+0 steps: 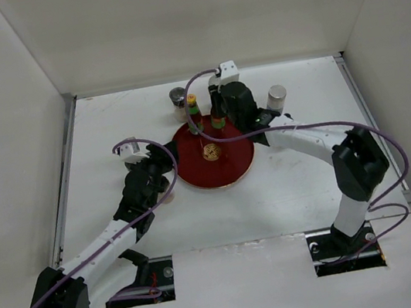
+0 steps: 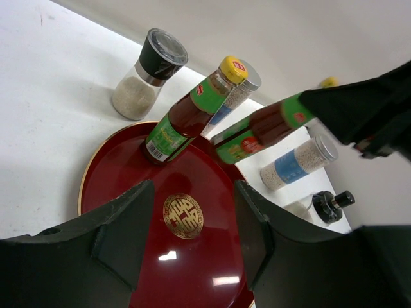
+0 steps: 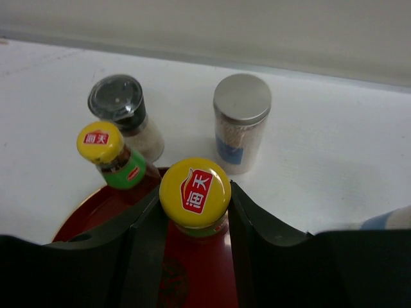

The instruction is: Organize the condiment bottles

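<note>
Two dark sauce bottles with yellow caps stand at the far edge of the round red tray (image 1: pixel 227 168). My right gripper (image 1: pixel 221 114) is shut on the right sauce bottle (image 3: pixel 194 192), its fingers (image 3: pixel 247 224) pressing both sides of the cap. The left sauce bottle (image 1: pixel 194 113) stands free beside it and also shows in the left wrist view (image 2: pixel 191 114). My left gripper (image 2: pixel 192 237) is open and empty at the tray's left edge, well short of the gold emblem (image 2: pixel 183 216). A dark-lidded jar (image 1: pixel 179 103) and a silver-capped shaker (image 1: pixel 277 98) stand on the table behind the tray.
A second blue-banded shaker (image 2: pixel 297 162) and a small dark-lidded jar (image 2: pixel 326 206) show right of the tray in the left wrist view. White walls enclose the table on three sides. The right arm reaches across the tray's right side.
</note>
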`<state>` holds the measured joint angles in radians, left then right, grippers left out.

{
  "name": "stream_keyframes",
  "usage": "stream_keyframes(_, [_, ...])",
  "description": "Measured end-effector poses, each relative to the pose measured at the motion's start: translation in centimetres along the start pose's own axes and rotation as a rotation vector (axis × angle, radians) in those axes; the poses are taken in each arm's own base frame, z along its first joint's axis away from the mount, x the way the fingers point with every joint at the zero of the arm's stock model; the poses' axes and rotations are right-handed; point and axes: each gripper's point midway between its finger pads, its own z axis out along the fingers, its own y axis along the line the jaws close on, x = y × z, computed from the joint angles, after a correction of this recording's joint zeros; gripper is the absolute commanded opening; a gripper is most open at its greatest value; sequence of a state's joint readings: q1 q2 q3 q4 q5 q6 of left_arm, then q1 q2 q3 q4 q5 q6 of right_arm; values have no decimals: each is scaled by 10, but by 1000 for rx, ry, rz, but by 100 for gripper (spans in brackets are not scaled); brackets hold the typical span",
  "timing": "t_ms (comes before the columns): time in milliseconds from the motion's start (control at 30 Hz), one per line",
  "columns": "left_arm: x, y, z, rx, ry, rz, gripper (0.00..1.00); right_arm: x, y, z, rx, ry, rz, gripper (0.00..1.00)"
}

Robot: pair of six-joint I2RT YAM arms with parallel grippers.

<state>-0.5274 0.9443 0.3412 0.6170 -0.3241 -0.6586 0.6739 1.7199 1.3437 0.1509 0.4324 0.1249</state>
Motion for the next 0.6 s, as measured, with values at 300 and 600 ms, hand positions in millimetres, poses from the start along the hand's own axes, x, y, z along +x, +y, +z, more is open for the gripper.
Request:
stream_keyframes(300, [0, 0, 0, -1, -1, 0, 50, 52, 18, 21, -13, 90, -45, 39])
stream_keyframes(600, [0, 0, 0, 0, 0, 0, 50, 29, 29, 20, -26, 9, -10, 84])
